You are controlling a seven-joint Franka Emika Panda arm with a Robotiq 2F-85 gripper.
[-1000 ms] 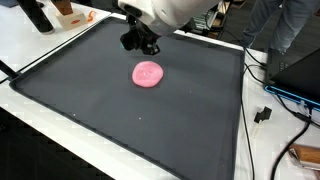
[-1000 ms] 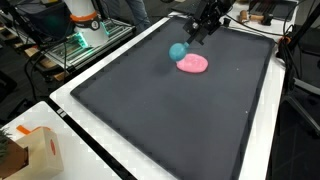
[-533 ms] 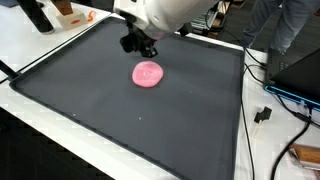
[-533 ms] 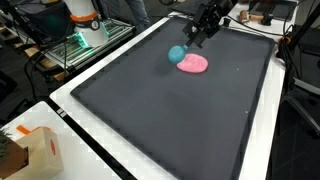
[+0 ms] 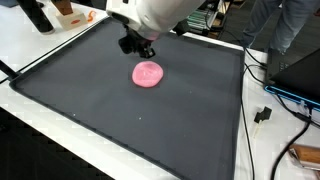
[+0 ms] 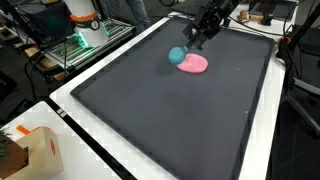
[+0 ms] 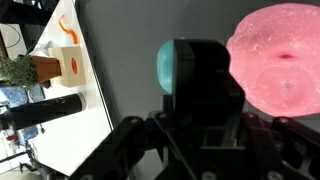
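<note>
A flat pink disc (image 5: 148,73) (image 6: 193,63) lies on the black mat (image 5: 120,120) (image 6: 160,120), toward its far side. A small teal ball (image 6: 176,55) is the head of a tool in my gripper. My gripper (image 6: 192,42) (image 5: 143,50) hangs just above the disc, and it hides the ball in an exterior view. In the wrist view my gripper (image 7: 200,75) shows as one dark block with its fingers on the tool. The teal ball (image 7: 165,65) peeks out at its left edge, and the pink disc (image 7: 285,55) fills the upper right. I hold the tool.
The mat has a raised rim on a white table (image 5: 40,55). A cardboard box (image 6: 30,150) sits at one table corner. An orange-marked box (image 7: 70,60), a plant (image 7: 15,70) and a dark cylinder (image 7: 40,110) stand off the mat. Cables (image 5: 265,115) and a person (image 5: 290,25) are nearby.
My gripper has drifted a little sideways above the disc. The disc has stayed put.
</note>
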